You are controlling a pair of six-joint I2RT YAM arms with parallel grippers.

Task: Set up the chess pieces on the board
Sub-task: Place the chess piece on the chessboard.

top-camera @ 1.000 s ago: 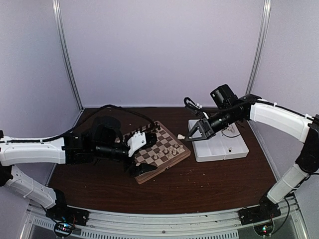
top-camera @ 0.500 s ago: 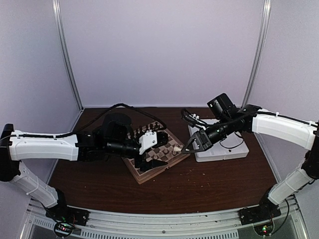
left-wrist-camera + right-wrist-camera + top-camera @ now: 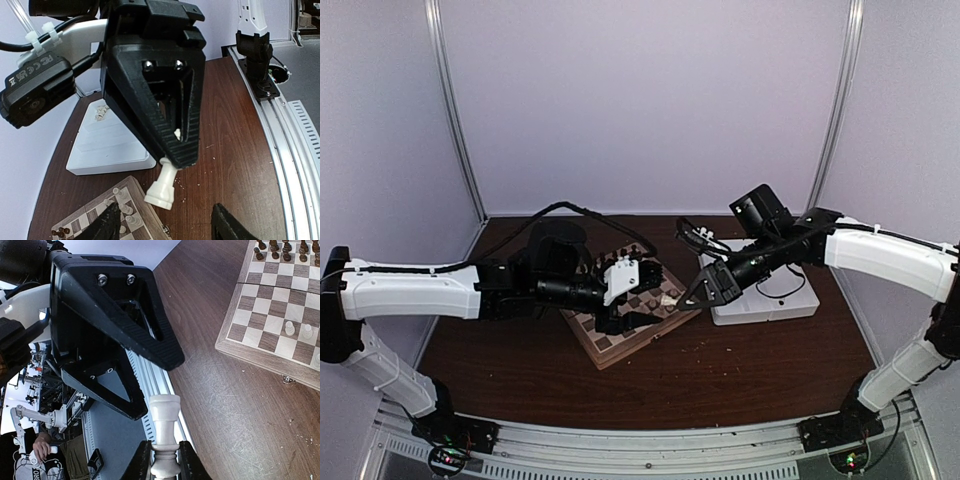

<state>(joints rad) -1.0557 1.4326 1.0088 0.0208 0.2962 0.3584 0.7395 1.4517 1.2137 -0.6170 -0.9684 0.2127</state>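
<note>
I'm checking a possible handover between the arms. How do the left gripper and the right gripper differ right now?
The left gripper has its jaws apart with nothing between them; the right gripper is clamped on a cream chess piece. The left gripper reaches over the board; the right gripper comes from the tray side. Both have black fingers and meet near the board's right edge.

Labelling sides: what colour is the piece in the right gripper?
Cream-white chess piece, clearest in left wrist view.

Your arms [image 3: 410, 290] have white shells, black joints, looping black cables [image 3: 560, 207], and ribbed black fingers [image 3: 165, 100] with screws [image 3: 147, 64].
</note>
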